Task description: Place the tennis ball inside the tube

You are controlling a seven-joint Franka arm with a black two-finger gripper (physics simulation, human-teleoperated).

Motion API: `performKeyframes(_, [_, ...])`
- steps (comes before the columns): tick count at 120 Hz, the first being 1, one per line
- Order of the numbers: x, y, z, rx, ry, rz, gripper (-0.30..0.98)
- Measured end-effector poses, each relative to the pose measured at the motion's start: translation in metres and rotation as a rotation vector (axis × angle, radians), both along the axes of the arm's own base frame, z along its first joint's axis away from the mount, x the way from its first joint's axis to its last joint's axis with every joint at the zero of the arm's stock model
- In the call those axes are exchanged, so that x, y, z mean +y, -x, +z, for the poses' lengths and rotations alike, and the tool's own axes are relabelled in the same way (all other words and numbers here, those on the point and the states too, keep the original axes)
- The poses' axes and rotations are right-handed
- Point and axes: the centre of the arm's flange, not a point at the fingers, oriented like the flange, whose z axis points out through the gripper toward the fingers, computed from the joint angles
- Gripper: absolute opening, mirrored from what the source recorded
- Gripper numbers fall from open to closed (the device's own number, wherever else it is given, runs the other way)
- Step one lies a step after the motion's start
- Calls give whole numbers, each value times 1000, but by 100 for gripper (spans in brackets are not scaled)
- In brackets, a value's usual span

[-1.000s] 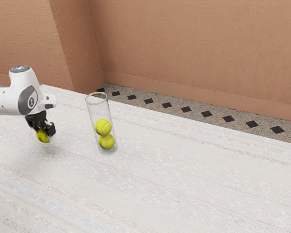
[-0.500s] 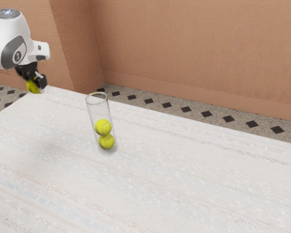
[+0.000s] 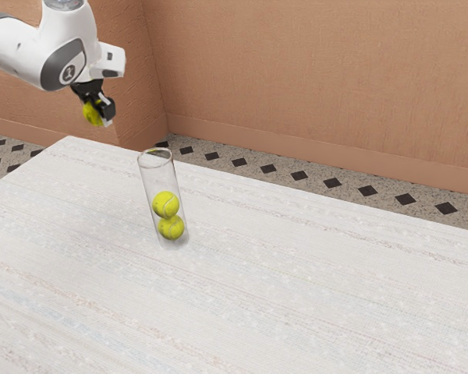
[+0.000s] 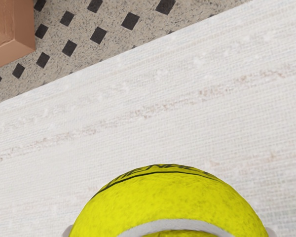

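Tennis ball (image 3: 90, 114) clasped between its fingers, the hand (image 3: 99, 114) hangs aloft (slightly tilted), apart from the tube (image 3: 159, 178).

Indoors, kind of place unclear, textured orange-brown walls (image 3: 312, 70), diamond-patterned floor (image 3: 285, 174)

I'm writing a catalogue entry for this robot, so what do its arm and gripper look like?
The arm is glossy white with rounded segments, a dark grey oval panel bearing a round, light marking, and a grey cap on top. The gripper is black and angular, with two fingers and some white near their tips.
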Motion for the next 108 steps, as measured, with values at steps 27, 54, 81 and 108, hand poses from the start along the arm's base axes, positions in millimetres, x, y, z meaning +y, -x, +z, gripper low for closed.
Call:
performKeyframes(27, [-79,-16,0,-4,-34,-116,15])
performKeyframes(54, [-135,-17,-14,22,-34,-153,15])
performKeyframes(81, [-154,-10,-23,61,-10,-101,13])
performKeyframes(108, [-162,0,-27,113,3,-14,13])
